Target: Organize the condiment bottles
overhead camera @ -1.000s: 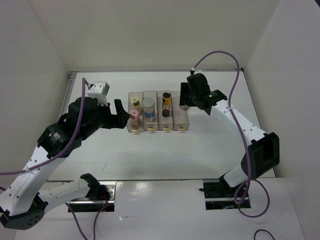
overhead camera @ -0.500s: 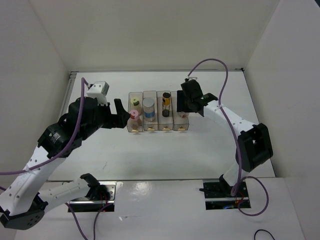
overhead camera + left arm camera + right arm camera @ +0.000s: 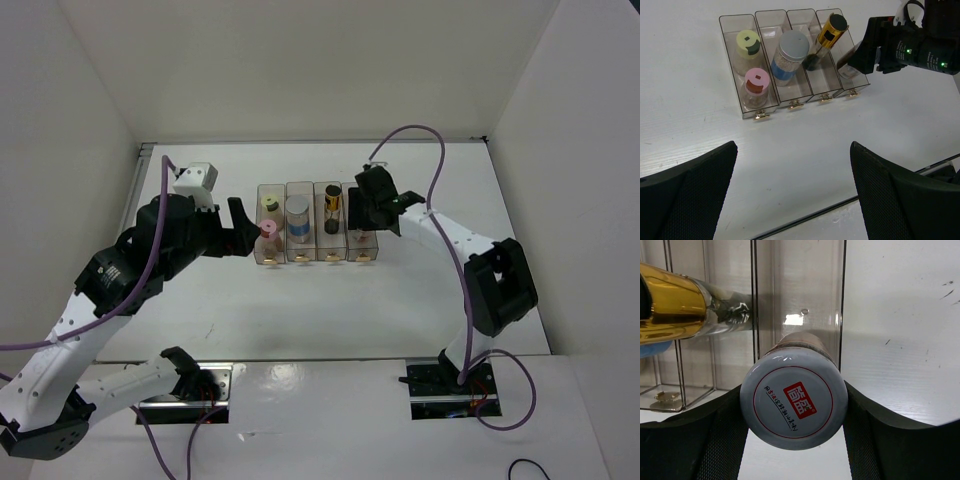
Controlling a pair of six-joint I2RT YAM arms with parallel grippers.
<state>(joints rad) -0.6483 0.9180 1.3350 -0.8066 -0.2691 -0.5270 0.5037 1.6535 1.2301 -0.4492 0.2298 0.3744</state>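
Item: four clear bins [image 3: 317, 225], set side by side in a row at the centre of the white table [image 3: 300, 310]. First bin, at the 9 o'clock end: the cream bottle with yellow-green cap [image 3: 748, 42] is stood toward 12 o'clock and the pink-capped bottle [image 3: 757, 80] toward 6 o'clock, both upright. Second bin: the wider clear bottle with blue label [image 3: 787, 55] is held upright. Third bin: the dark bottle with gold cap [image 3: 827, 30] is stood upright. Fourth bin, at the 3 o'clock end: the white bottle [image 3: 794, 399] is clamped between the fingers of the right gripper [image 3: 855, 54], tilted, its far end seen within the bin walls. The left gripper [image 3: 242, 228] is held at 9 o'clock of the row, fingers spread wide, nothing gripped.
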